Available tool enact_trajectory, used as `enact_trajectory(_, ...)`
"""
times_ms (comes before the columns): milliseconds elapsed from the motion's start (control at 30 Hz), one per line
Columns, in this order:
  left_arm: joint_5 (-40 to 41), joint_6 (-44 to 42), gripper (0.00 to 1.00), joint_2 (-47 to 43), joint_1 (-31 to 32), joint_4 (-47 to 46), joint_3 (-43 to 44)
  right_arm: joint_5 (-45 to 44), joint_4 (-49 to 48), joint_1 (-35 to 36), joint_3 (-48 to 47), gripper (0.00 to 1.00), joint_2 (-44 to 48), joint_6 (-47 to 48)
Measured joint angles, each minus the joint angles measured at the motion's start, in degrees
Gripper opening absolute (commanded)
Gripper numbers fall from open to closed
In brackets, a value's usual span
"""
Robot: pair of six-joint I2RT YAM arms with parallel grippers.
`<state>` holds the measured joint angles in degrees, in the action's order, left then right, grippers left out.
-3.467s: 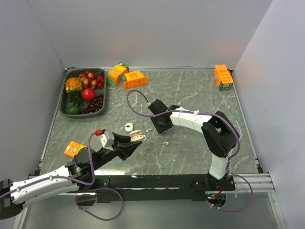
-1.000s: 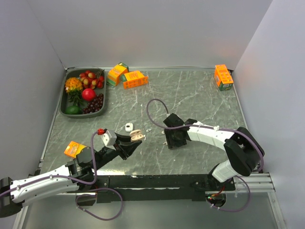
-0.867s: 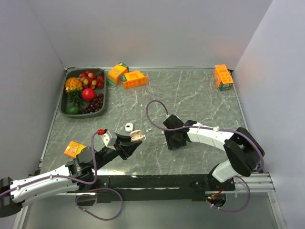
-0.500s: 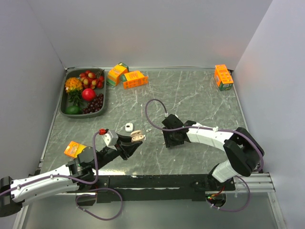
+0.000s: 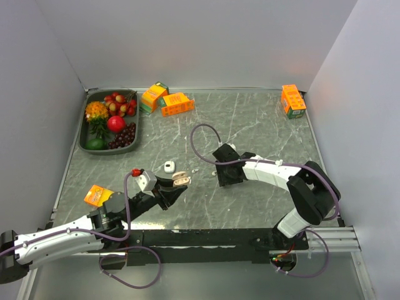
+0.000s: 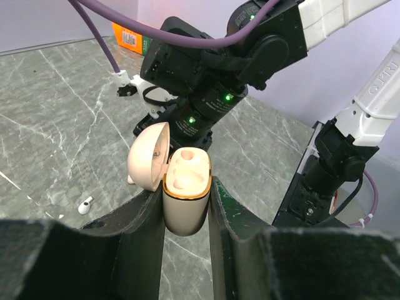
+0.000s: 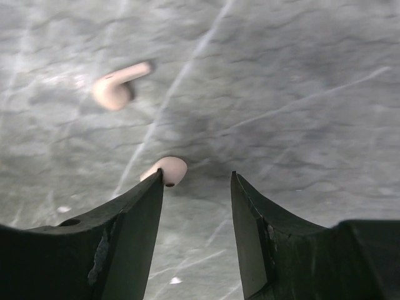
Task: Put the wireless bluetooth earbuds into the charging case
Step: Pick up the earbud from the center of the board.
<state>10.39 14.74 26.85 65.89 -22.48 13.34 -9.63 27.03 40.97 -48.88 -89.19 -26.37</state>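
The left gripper, in the top view, is clamped on the open charging case, with the right gripper low at its 3 o'clock. The left wrist view adds that both sockets are empty. Only the right wrist view shows the right jaws apart, a near earbud touching one jaw's tip and a far earbud at its 11 o'clock. The pick-up seems in hand, so next the jaws must centre on it and close.

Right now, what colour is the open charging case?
The charging case is cream, gold-rimmed; left wrist view.
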Motion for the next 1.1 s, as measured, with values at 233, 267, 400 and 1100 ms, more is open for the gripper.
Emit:
enact_trajectory(233, 0.0, 0.0, 0.01, 1.1, 0.0, 0.1, 0.0, -4.5, 1.3, -1.0, -1.5, 0.61, -0.7, 2.6)
enact_trajectory(267, 0.0, 0.0, 0.01, 1.2, 0.0, 0.1, 0.0, -4.6, 1.2, -1.0, -1.5, 0.61, -0.6, 2.8)
enact_trajectory(400, 0.0, 0.0, 0.01, 1.4, 0.0, 0.0, 0.0, -3.3, 1.3, -1.0, -1.5, 0.60, 0.5, 2.0)
enact_trajectory(1100, 0.1, 0.0, 0.01, -0.6, 0.6, -0.1, 0.0, 4.2, 0.8, -6.2, 1.6, 0.51, 1.3, -27.7)
